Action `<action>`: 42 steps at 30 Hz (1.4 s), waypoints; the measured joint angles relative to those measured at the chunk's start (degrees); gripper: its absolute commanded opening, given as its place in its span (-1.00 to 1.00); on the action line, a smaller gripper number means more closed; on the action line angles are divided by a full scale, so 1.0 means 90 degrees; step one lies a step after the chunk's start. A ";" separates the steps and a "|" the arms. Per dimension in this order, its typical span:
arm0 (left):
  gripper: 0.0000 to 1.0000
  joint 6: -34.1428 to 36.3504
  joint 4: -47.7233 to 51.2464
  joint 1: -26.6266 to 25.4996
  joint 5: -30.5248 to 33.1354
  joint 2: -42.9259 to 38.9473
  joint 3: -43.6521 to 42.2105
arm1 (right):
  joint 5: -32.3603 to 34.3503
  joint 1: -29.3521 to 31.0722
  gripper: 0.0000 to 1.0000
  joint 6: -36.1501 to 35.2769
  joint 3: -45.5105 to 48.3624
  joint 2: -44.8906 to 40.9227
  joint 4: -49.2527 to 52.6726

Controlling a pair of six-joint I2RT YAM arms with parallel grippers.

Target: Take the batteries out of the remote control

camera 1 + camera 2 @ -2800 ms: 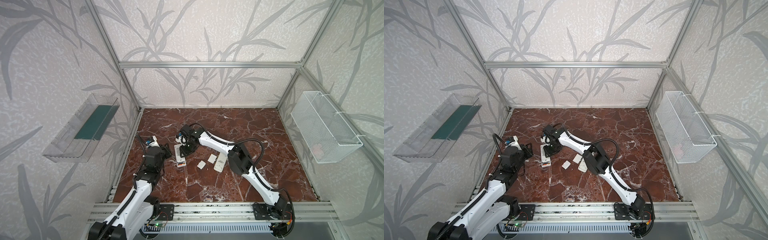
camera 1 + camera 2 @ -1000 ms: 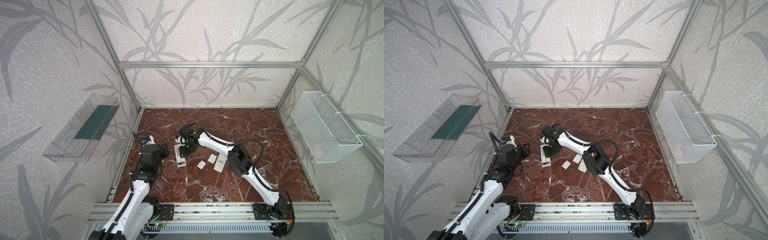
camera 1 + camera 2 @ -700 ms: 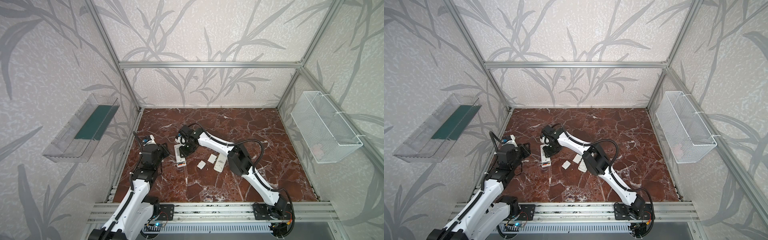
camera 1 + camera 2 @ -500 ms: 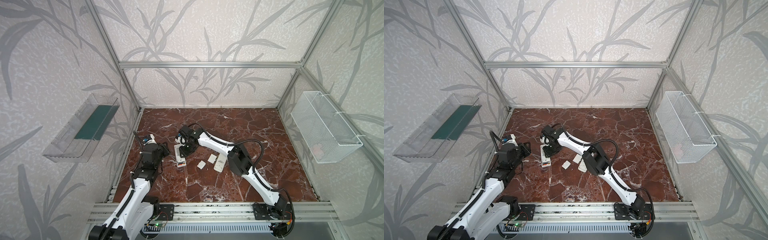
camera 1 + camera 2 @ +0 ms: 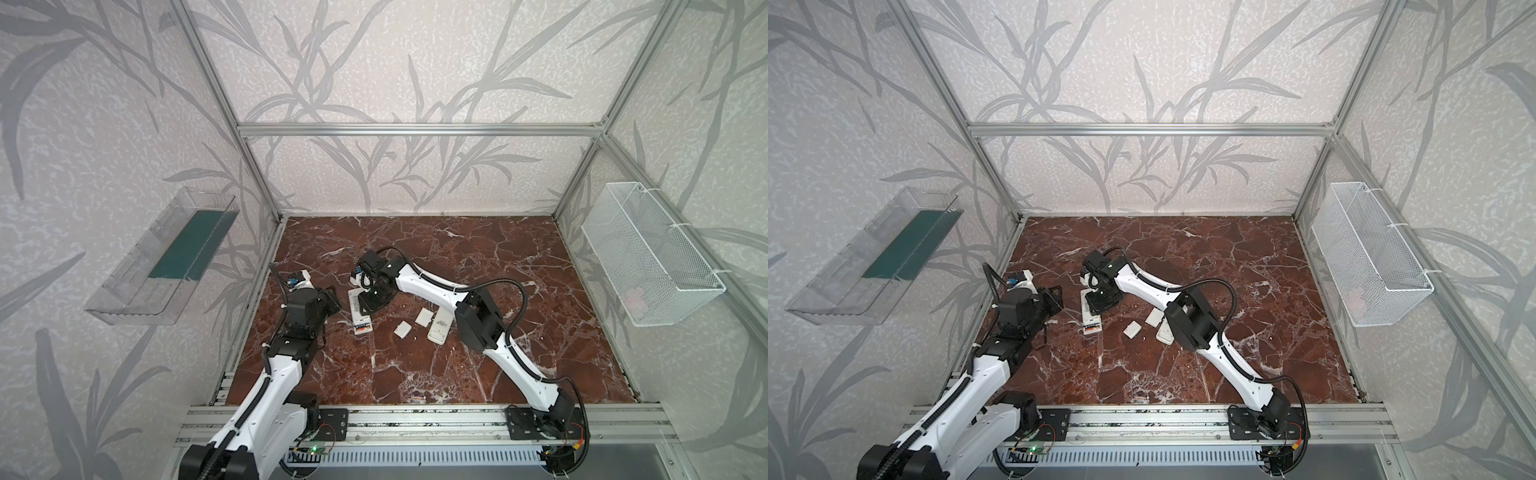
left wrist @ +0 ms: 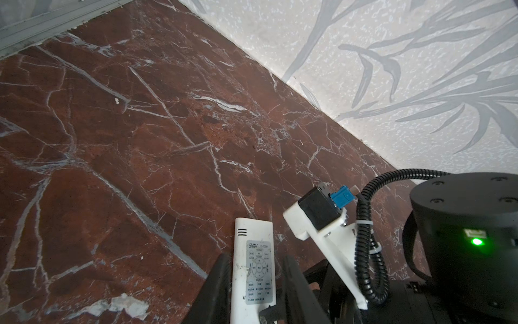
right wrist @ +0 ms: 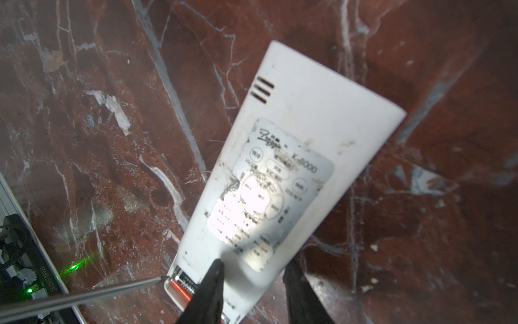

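Batteries (image 7: 183, 284) sit in the remote's (image 7: 297, 126) open end by a metal shaft (image 7: 112, 289); right jaws straddle the remote, but neither arm's grip is discernible.

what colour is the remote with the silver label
White remote; clearest in the right wrist view.

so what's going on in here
The right gripper has its jaws around a white remote, pinning it to the marble floor. Its battery bay is open and the batteries are still inside. A thin metal shaft pokes at the bay from the direction of the left gripper; what its jaws hold is unclear.
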State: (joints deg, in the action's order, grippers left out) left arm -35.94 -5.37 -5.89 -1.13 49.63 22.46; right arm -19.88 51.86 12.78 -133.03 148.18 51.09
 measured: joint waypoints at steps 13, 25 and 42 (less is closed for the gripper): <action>-1.00 -0.0044 -0.0522 0.0000 -0.0019 0.0097 -0.0267 | 0.0024 0.0007 -0.28 0.0000 -0.0010 0.0000 0.0010; -1.00 -0.0821 -0.1758 0.0041 0.0321 -0.0068 -0.1018 | 0.0051 0.0024 -0.28 0.0002 0.0015 -0.0005 -0.0005; -1.00 -0.1795 -0.3162 0.0163 0.0872 0.0585 -0.1479 | 0.0061 0.0036 -0.28 0.0010 0.0148 -0.0058 -0.0114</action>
State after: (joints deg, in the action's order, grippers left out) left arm -52.10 -33.82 -4.43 6.72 54.89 9.15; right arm -19.33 52.18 12.86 -131.70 147.65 50.06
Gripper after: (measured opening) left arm 0.290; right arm 0.362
